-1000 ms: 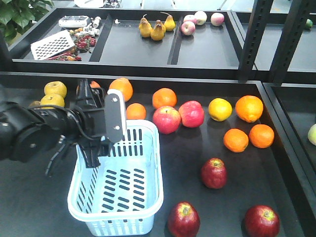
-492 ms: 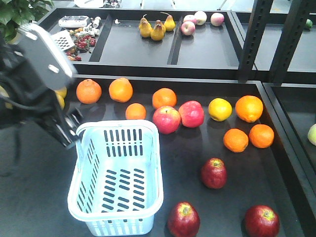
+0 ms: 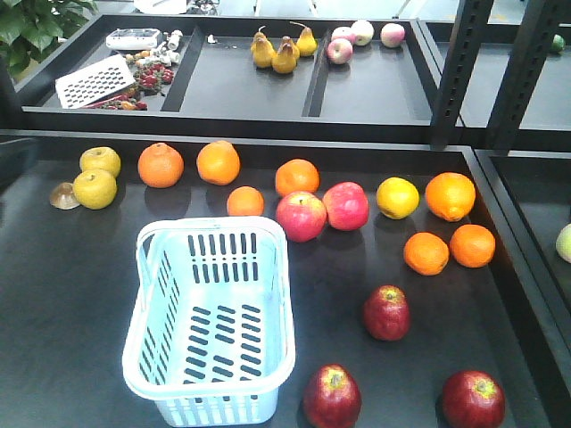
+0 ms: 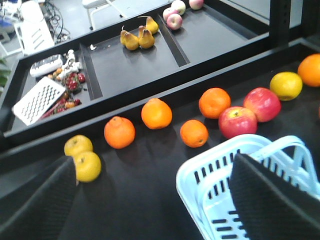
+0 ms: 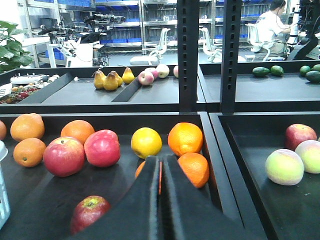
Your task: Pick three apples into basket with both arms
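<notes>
Black matte worktop (image 3: pixel 71 294): carries everything.
Pale blue slotted plastic basket (image 3: pixel 214 227): empty, with its handle lying on the rim (mouth probably left free for drops).
Left hand (image 4: pixel 155 165): fingers spread wide, nothing held, basket ahead.
Right hand (image 5: pixel 160 165): fingers pressed together, empty.
Three dark maroon-red apples (image 3: pixel 386 312): loose on the worktop, right of the basket.

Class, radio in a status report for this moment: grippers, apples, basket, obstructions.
Left gripper open, empty. Right gripper shut, empty. Three dark apples loose beside the empty basket. Nothing between them.
</notes>
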Robot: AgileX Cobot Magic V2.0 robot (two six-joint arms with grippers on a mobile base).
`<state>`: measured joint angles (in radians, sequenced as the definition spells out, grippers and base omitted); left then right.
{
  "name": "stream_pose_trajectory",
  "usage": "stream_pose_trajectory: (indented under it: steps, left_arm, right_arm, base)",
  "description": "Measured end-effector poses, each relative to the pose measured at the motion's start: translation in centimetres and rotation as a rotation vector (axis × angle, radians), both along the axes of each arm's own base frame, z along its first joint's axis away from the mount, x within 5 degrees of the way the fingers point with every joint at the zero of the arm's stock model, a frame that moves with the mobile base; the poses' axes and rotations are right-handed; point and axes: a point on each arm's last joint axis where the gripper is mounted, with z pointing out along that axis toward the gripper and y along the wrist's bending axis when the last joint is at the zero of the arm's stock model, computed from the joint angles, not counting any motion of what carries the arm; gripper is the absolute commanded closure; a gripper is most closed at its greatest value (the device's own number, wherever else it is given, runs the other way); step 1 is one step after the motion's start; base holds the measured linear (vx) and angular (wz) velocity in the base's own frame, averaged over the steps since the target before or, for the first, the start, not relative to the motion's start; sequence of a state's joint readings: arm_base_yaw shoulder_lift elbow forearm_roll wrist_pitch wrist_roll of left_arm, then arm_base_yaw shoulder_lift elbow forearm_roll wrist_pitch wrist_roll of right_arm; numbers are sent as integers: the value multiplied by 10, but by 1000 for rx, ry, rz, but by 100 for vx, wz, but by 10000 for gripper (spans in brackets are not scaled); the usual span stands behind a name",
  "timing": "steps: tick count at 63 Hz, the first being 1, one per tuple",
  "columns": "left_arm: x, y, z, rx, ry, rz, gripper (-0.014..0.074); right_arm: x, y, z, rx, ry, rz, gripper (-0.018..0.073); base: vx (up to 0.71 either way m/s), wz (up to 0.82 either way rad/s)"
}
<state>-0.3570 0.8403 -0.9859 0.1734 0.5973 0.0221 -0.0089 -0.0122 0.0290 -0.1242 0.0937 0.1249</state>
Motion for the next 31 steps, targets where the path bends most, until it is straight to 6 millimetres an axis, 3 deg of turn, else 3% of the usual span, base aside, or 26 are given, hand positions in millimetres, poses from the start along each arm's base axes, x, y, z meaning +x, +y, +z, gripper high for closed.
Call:
stream_pose_trajectory:
  steps: [17, 31]
  left_arm:
    - [-40, 17, 4, -52, 62, 52, 6]
    - [-50, 21, 2, -53, 89, 64, 6]
  right_arm:
    - [0, 0, 0, 0, 0, 0, 568]
    - [0, 0, 2, 8, -22, 3, 568]
  base:
    - [0, 0]
    - [0, 0]
